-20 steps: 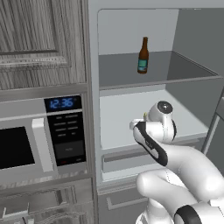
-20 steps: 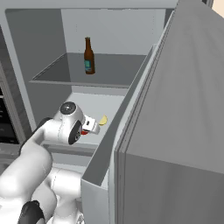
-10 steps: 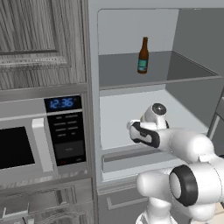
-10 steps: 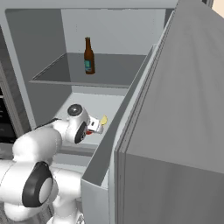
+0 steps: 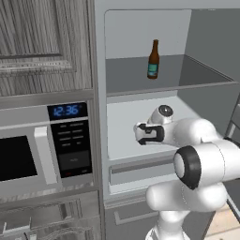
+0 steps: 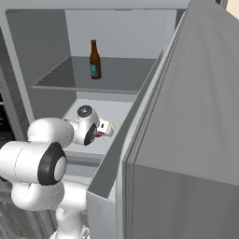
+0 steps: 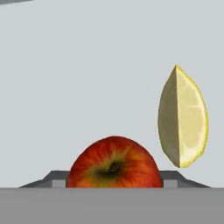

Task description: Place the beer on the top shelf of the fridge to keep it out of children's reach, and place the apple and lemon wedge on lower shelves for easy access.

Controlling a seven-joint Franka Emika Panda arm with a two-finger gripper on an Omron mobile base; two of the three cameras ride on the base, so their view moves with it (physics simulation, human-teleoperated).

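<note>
In the left base view the fridge [image 5: 197, 112] stands open beside a microwave [image 5: 44, 145]. The beer [image 5: 153, 60] stands upright on the top shelf [image 5: 197, 75], well back from the edge, which fits the aim of keeping it out of children's reach, so that part looks done. The arm reaches in under that shelf, over the pale lower shelf [image 5: 122, 126], with the pincer [image 5: 138, 133] pointing left into the compartment; its tips are too dark and small here to read. In the right base view the fridge door [image 6: 186, 130] swings toward the camera, the beer [image 6: 94, 59] is seen again on the dark top shelf [image 6: 60, 79], and the pincer [image 6: 103, 129] hovers low over the lower shelf [image 6: 121, 109], a bit of red showing at its tips. In the hand view the apple [image 7: 113, 162] sits right between the two finger tips [image 7: 54, 178], stem end facing the camera. The tips flank it on both sides, but whether they press it or stand just clear I cannot tell. The lemon wedge [image 7: 181, 117] lies just beside the apple, apart from it, already on the pale shelf. Both fruits at this lower level suit easy access.
</note>
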